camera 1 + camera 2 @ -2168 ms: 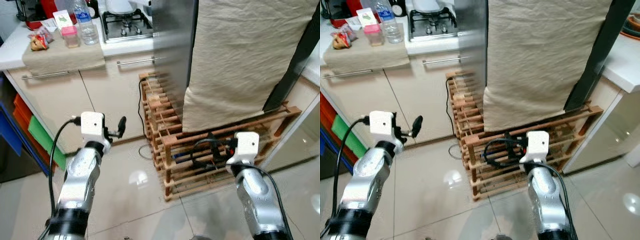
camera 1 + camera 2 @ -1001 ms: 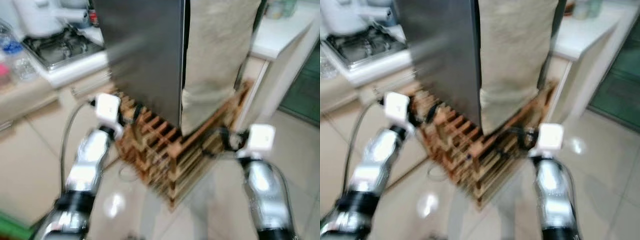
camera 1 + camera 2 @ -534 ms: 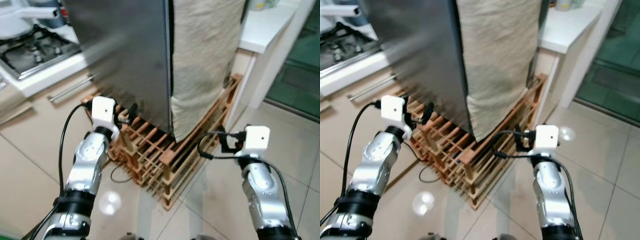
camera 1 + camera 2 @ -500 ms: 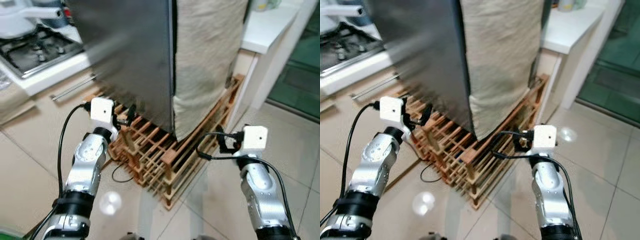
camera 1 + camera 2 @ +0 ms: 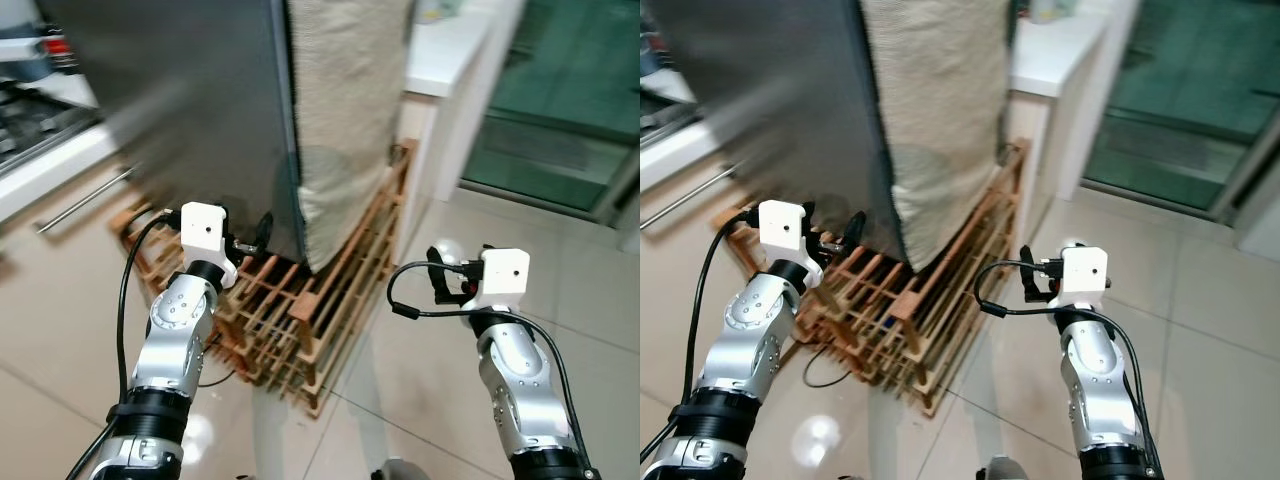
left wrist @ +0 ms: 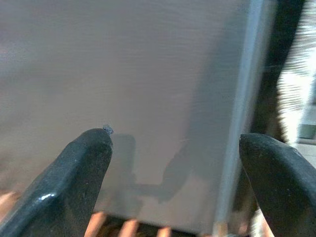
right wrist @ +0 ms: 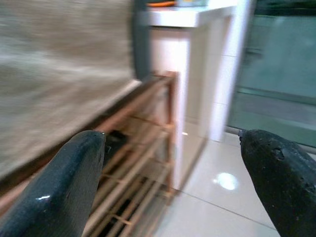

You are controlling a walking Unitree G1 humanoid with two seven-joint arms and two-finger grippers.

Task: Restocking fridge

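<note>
While the robot stands at its corner, the fridge (image 5: 190,110) rises ahead: tall grey steel cabinet, set on a wooden slatted rack (image 5: 300,310), front draped with a beige cloth (image 5: 345,110).

Left gripper (image 6: 175,163): raised low before the steel side panel, close to but not touching it, fingers spread wide, nothing between them.

Right gripper (image 7: 173,168): raised over the tiled floor (image 5: 590,300) beside the rack, pointing toward the white counter (image 5: 450,50), fingers likewise spread wide, nothing held.

Handling, as judged: cabinet heavy, rigid, not to be shifted; steel face smooth and likely slippery, offering no purchase. Cloth soft and limp; it would slide or bunch if pulled. No handle can be made out; the door edge probably lies beneath the cloth, so a hold would best be taken at that vertical edge once found.

No goods for stocking in either gripper.
</note>
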